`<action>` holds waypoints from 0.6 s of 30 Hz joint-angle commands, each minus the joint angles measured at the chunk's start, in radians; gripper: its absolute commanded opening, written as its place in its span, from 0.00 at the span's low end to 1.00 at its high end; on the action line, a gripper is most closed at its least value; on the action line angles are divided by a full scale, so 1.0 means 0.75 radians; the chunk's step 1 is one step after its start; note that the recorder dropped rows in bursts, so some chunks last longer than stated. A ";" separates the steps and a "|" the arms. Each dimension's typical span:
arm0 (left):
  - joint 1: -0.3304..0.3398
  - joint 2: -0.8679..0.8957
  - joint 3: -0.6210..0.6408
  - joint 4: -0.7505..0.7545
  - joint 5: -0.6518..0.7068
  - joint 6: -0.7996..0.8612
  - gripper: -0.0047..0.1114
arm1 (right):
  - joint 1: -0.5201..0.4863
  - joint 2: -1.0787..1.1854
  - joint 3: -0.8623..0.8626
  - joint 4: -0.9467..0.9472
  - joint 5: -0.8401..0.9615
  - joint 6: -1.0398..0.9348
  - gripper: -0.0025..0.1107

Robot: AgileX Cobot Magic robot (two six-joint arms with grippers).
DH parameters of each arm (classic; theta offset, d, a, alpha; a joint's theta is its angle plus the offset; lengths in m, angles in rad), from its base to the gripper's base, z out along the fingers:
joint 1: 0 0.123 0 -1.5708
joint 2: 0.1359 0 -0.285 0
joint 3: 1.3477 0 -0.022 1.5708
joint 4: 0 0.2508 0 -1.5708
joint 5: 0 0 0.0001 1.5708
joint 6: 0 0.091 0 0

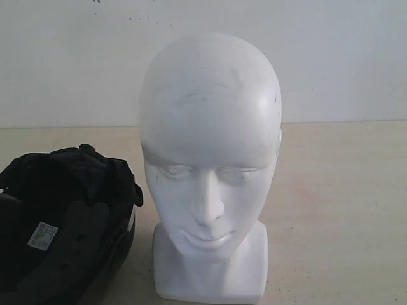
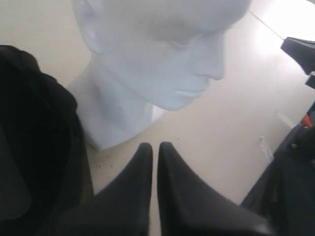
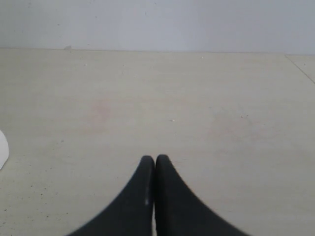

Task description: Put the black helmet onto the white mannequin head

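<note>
Two hands and two task pieces are all I have to work with, so I take them by size. Widest is the pale tabletop, which carries everything. On it the white mannequin head stands upright on its blocky neck base, facing the exterior camera, its crown uncovered. Upright suits me, since the helmet has to come down over that crown from above.

The black helmet lies on the tabletop just beside the head, on my left arm's side. It is rolled so that its opening faces up and the padded lining shows. I cannot tell whether its rim touches the neck base. Lying that way it offers an edge to pinch, but I judge it must be turned over before it can go on.

My left hand hovers low over the tabletop in front of the neck base, with the helmet close at one side. Its fingers are together and hold nothing. I'd guess it waits there because the helmet is nearest that arm. My right hand hangs over bare tabletop, well apart from the helmet, its fingers pressed together and empty too.

Smallest of all, a white label sits on the lining. By my reading, the task has not yet begun.
</note>
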 commanded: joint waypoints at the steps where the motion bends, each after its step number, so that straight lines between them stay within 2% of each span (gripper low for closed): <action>1: -0.005 0.112 0.018 0.137 -0.041 -0.112 0.08 | -0.001 -0.007 -0.001 0.003 -0.006 0.003 0.02; 7: -0.019 0.280 0.018 0.164 0.002 -0.112 0.08 | -0.001 -0.007 -0.001 0.003 -0.006 0.003 0.02; 10: -0.115 0.307 0.018 0.184 -0.019 -0.112 0.08 | -0.001 -0.007 -0.001 0.003 -0.006 0.003 0.02; 13: -0.257 0.312 0.018 0.221 -0.124 -0.135 0.08 | -0.001 -0.007 -0.001 0.003 -0.006 0.003 0.02; 16: -0.362 0.315 0.018 0.430 -0.250 -0.390 0.08 | -0.001 -0.007 -0.001 0.003 -0.006 0.003 0.02; 18: -0.379 0.334 0.018 0.630 -0.240 -0.585 0.08 | -0.001 -0.007 -0.001 0.003 -0.006 0.000 0.02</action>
